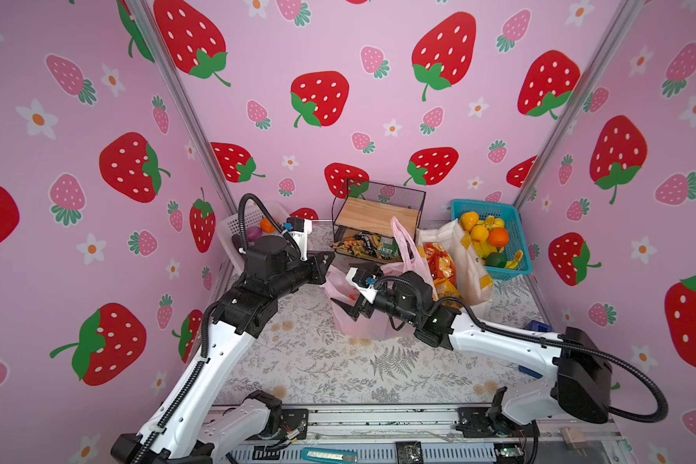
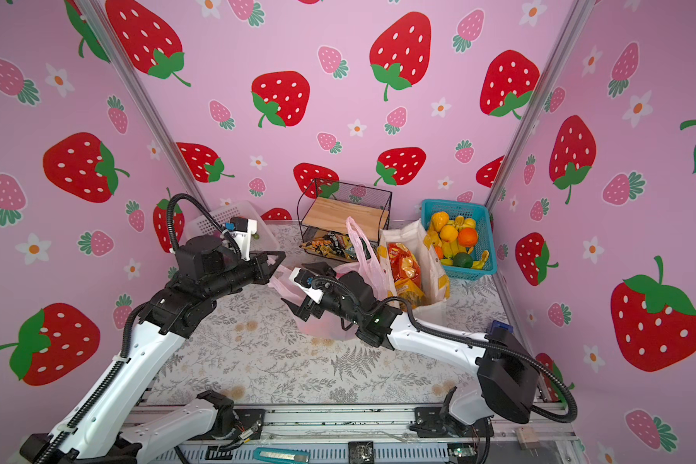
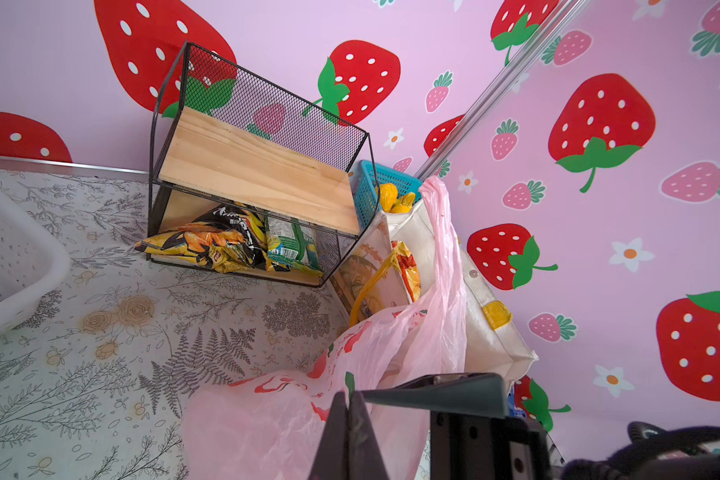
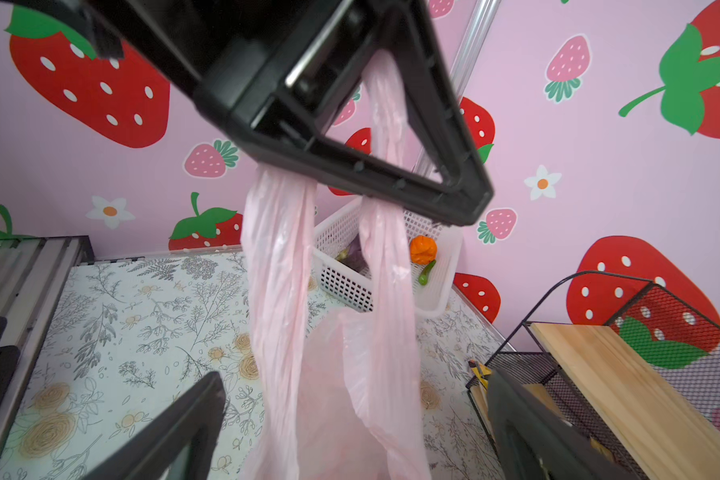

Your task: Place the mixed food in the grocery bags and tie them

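**A:** Where do the bags sit?

**B:** Both are on the floral table [image 1: 338,369]. The white tote [image 1: 469,265] stands upright right of centre in both top views. Its mouth is open, with a red-orange snack packet [image 1: 438,261] and a yellow-orange snack packet [image 1: 447,287] inside. The pink bag [image 1: 362,327] slumps just beside it at the centre of the frame, and one of its loop handles stands up against the tote.

**A:** And the pincers?

**B:** The left pincer [image 1: 330,257] is clenched on the pink bag's other handle, above and left of the bag's body. In the right wrist view that handle's two strands hang from it down to the bag. The right pincer [image 1: 352,309] is released, jaws wide, directly over the bag. Its wrist view shows the pink plastic between its two fingers [image 4: 184,428]. Whether the plastic touches them I cannot tell.

**A:** Any loose food?

**B:** An orange piece [image 4: 423,248] and a green piece [image 4: 427,272] lie in the white basket [image 4: 341,286]. The basket is at the table's upper left in the top views, well apart from the right pincer.

**A:** What can't you make out?

**B:** The pink bag's contents, because only an orange-red tint shows through the plastic. In both top views the right arm covers the bag's mouth and the left arm hides much of the white basket. The lower ends of the packets are sunk out of sight in the tote.
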{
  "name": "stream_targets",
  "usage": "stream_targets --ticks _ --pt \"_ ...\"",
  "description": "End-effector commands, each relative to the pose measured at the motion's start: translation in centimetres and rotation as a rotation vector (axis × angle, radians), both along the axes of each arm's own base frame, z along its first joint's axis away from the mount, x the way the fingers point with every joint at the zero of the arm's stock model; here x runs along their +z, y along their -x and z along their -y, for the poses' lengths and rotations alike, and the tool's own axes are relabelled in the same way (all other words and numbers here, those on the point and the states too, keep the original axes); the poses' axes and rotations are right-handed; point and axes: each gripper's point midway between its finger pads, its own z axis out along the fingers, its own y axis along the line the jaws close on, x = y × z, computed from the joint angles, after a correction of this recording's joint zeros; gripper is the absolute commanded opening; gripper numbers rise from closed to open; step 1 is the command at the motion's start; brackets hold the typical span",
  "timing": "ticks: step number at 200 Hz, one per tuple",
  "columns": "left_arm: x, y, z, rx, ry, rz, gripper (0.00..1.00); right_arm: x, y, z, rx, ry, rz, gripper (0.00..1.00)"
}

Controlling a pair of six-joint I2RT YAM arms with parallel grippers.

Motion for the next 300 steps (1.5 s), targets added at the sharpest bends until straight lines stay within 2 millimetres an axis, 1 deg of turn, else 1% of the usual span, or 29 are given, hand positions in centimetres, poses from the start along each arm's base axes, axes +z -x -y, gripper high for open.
stream_targets --ticks 1,12,20,31,47,60,67,78,83,90,94,101,120,127,139,154,173,190,213,238,250,275,300 --pt "1.9 0.0 0.1 -0.002 0.008 0.038 0.00 2.0 0.5 -1.2 0.052 -0.096 0.010 1.00" --pt "1.9 0.1 0.1 -0.001 0.012 0.037 0.00 1.2 0.0 -1.4 0.036 -0.091 -0.001 0.95" --pt "2.1 0.2 0.1 -0.003 0.017 0.041 0.00 0.5 -0.2 -1.6 0.030 -0.090 -0.009 0.87" --pt "2.2 0.2 0.1 -0.003 0.020 0.044 0.00 0.0 -0.7 -1.8 0.011 -0.098 -0.025 0.71" --pt "2.5 0.5 0.1 -0.011 0.025 0.053 0.00 -1.0 -1.4 -1.7 -0.025 -0.108 -0.055 0.53" --pt "2.6 0.6 0.1 -0.011 0.022 0.054 0.00 -1.5 -1.4 -1.6 -0.027 -0.112 -0.067 0.30" --pt "2.6 0.7 0.0 -0.011 0.022 0.054 0.00 -1.7 -1.3 -1.5 -0.020 -0.111 -0.074 0.20" --pt "2.7 0.9 0.0 -0.015 0.020 0.053 0.00 -2.1 -1.0 -1.4 0.008 -0.105 -0.088 0.10" --pt "2.8 1.0 0.0 -0.021 0.019 0.054 0.00 -2.1 -0.9 -1.4 0.019 -0.103 -0.094 0.07" --pt "2.9 1.2 0.1 -0.032 0.013 0.054 0.04 -2.1 -0.8 -1.2 0.037 -0.101 -0.102 0.02" --pt "2.9 1.3 0.1 -0.037 0.008 0.054 0.11 -2.2 -0.7 -1.2 0.048 -0.101 -0.105 0.00" --pt "3.0 1.6 0.1 -0.051 -0.004 0.056 0.17 -2.1 -0.6 -0.9 0.066 -0.102 -0.109 0.00" --pt "3.4 2.7 0.5 -0.128 -0.035 0.088 0.40 -1.9 0.0 0.1 0.130 -0.105 -0.122 0.00" --pt "3.6 3.4 0.8 -0.165 -0.046 0.104 0.51 -1.9 0.3 0.4 0.163 -0.105 -0.132 0.00" --pt "4.0 4.7 1.0 -0.229 -0.070 0.149 0.64 -1.6 0.7 1.0 0.214 -0.108 -0.149 0.00" --pt "4.6 6.7 1.0 -0.308 -0.106 0.221 0.75 -1.3 1.1 1.6 0.261 -0.107 -0.160 0.00" --pt "5.2 9.1 0.4 -0.382 -0.170 0.332 0.84 -0.8 1.5 2.3 0.309 -0.112 -0.172 0.00" --pt "5.0 10.6 0.2 -0.441 -0.212 0.410 0.87 -0.3 1.8 2.8 0.358 -0.119 -0.180 0.00" --pt "3.8 11.4 0.8 -0.517 -0.234 0.482 0.88 0.1 2.9 2.8 0.457 -0.109 -0.187 0.00" --pt "3.1 11.3 1.3 -0.588 -0.246 0.536 0.87 -0.2 4.1 2.5 0.547 -0.079 -0.197 0.00" --pt "2.6 10.8 1.4 -0.599 -0.249 0.531 0.86 -0.3 4.6 2.6 0.581 -0.074 -0.206 0.00" --pt "1.7 9.6 1.8 -0.609 -0.240 0.500 0.80 -0.6 5.7 2.7 0.654 -0.061 -0.221 0.00" --pt "2.0 9.1 2.5 -0.649 -0.175 0.468 0.72 -1.2 6.0 2.6 0.687 -0.037 -0.242 0.00"
